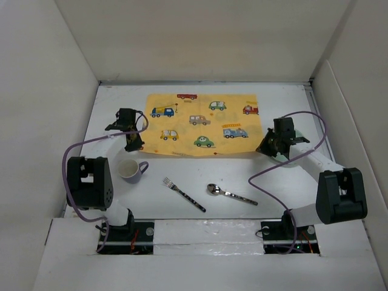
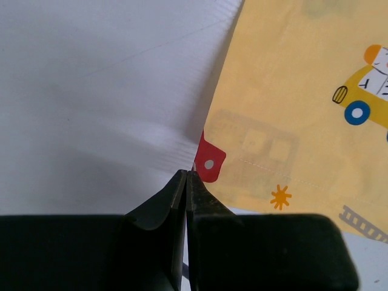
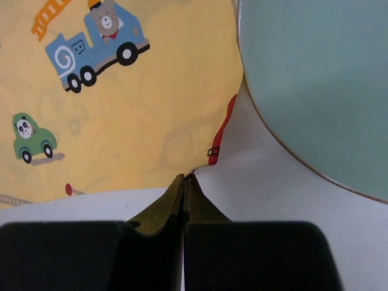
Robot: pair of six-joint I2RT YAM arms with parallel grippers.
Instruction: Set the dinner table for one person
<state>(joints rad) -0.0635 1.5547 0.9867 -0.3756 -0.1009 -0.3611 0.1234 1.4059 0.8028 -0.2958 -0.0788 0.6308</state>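
My left gripper (image 2: 187, 177) is pressed shut, pinching the near-left corner of the thin yellow cloth placemat (image 1: 200, 124). My right gripper (image 3: 183, 180) pinches its near-right corner. I judge the mat limp and light, best held by its corners. The large flat white tabletop (image 1: 151, 197) beneath is rigid and not for lifting. The pale purple ceramic mug (image 1: 129, 170) by the left edge looks empty. The pale green round plate (image 3: 315, 79) is bare where visible.

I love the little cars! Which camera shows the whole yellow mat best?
The top external view: almost the whole yellow placemat lies in sight, all its vehicles. The left wrist view shows only one corner and part of a yellow vehicle; the right wrist view another corner, a blue engine and a green car.
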